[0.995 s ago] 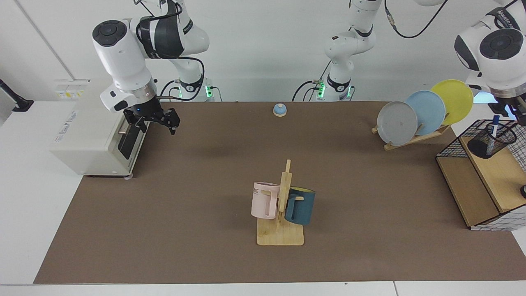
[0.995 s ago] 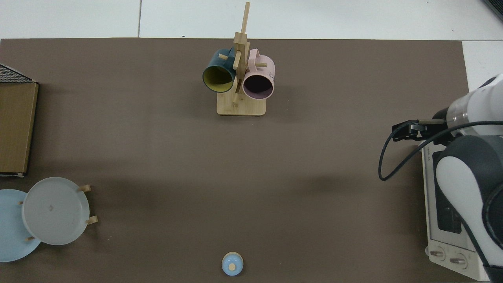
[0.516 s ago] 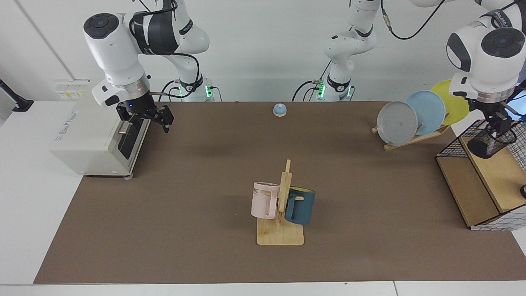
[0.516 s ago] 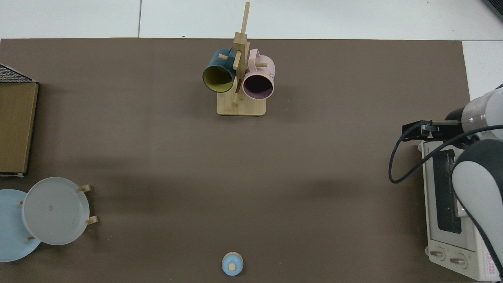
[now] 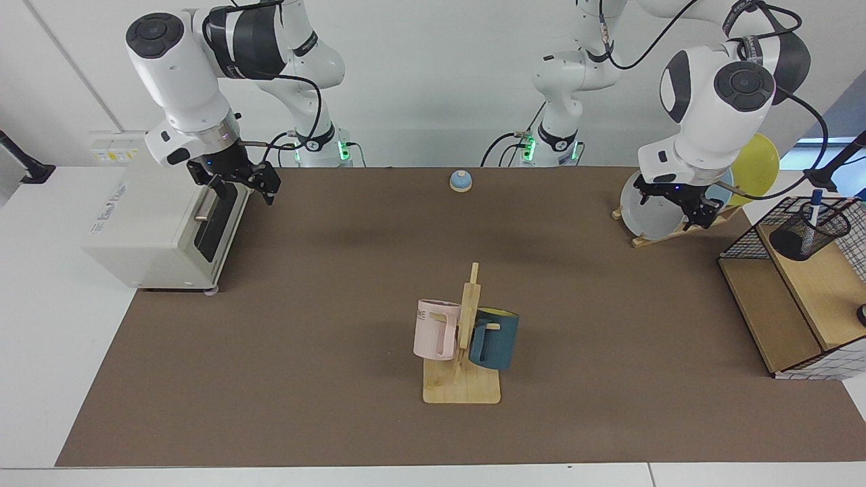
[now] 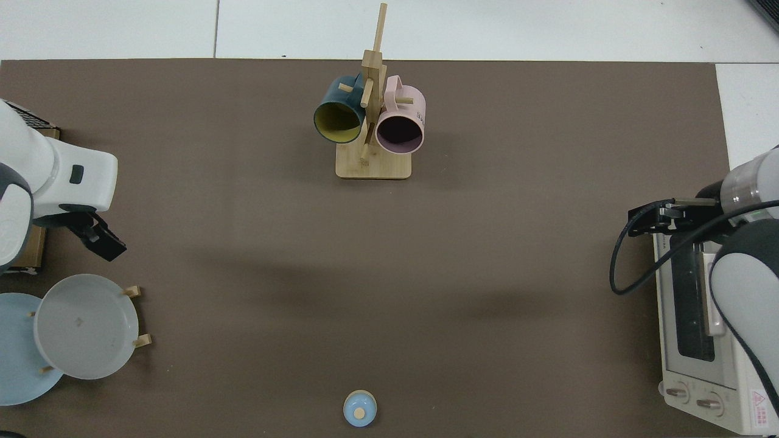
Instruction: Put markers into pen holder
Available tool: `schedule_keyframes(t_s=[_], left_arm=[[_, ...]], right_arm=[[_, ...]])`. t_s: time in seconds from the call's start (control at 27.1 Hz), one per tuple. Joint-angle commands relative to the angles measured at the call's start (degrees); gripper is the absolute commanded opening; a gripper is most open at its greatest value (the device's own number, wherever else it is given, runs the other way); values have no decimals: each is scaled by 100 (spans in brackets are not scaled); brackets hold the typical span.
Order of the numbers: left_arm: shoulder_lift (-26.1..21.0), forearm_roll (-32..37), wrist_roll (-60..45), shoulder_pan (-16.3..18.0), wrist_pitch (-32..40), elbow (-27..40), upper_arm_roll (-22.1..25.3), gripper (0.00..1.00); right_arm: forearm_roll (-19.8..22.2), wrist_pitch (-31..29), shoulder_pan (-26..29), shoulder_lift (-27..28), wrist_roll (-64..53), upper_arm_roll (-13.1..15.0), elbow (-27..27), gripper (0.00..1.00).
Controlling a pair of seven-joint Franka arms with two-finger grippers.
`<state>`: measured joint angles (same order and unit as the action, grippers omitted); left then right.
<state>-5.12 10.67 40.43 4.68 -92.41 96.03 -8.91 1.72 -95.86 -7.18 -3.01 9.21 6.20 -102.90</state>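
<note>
A white marker (image 5: pixel 816 204) with a dark blue cap stands upright inside the pen holder (image 5: pixel 805 238), a small black mesh cup on the wooden shelf at the far right of the facing view. My left gripper (image 5: pixel 678 206) hangs open and empty well away from the cup, in front of the plate stand. From above, that left gripper (image 6: pixel 103 238) shows at the left edge, and the cup is out of view there. My right gripper (image 5: pixel 235 181) is open and empty beside the toaster oven's door; the top view shows this right gripper (image 6: pixel 640 220) at the far right.
A wire-grid rack with wooden shelves (image 5: pixel 778 318) carries the cup. A wooden stand holds a grey plate (image 5: pixel 637 211) and a yellow plate (image 5: pixel 759 166). A mug tree (image 5: pixel 461 387) with a pink and a teal mug stands mid-table. A toaster oven (image 5: pixel 145 226) and a blue bell (image 5: pixel 461 180) are also present.
My left arm has swung away from above the pen holder to the plate stand, leaving the marker standing in the cup. My right gripper has drifted back toward the oven.
</note>
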Motion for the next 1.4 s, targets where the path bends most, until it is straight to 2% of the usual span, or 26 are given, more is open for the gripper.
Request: schedule_keyframes(t_s=[0.0, 0.29, 0.63, 0.88, 1.07, 1.36], left_arm=[[152, -240, -1438, -125, 47, 144, 38, 100], [222, -433, -2618, -169, 504, 187, 12, 100], [652, -987, -3823, -143, 470, 863, 29, 100], [661, -944, -3718, -187, 373, 821, 100, 100], [609, -865, -3577, -161, 321, 575, 152, 100], [670, -690, -3647, -398, 206, 144, 267, 100]], right_arm=[[-23, -38, 130, -103, -200, -66, -98, 100], [-41, -134, 130, -95, -138, -75, -98, 100], [-67, -205, 59, -103, -138, -92, -46, 100], [-515, -205, 68, -165, -94, -127, -28, 100], [-489, -205, 59, -191, -24, -119, -28, 100], [-489, -205, 103, -209, -33, -84, -28, 100]])
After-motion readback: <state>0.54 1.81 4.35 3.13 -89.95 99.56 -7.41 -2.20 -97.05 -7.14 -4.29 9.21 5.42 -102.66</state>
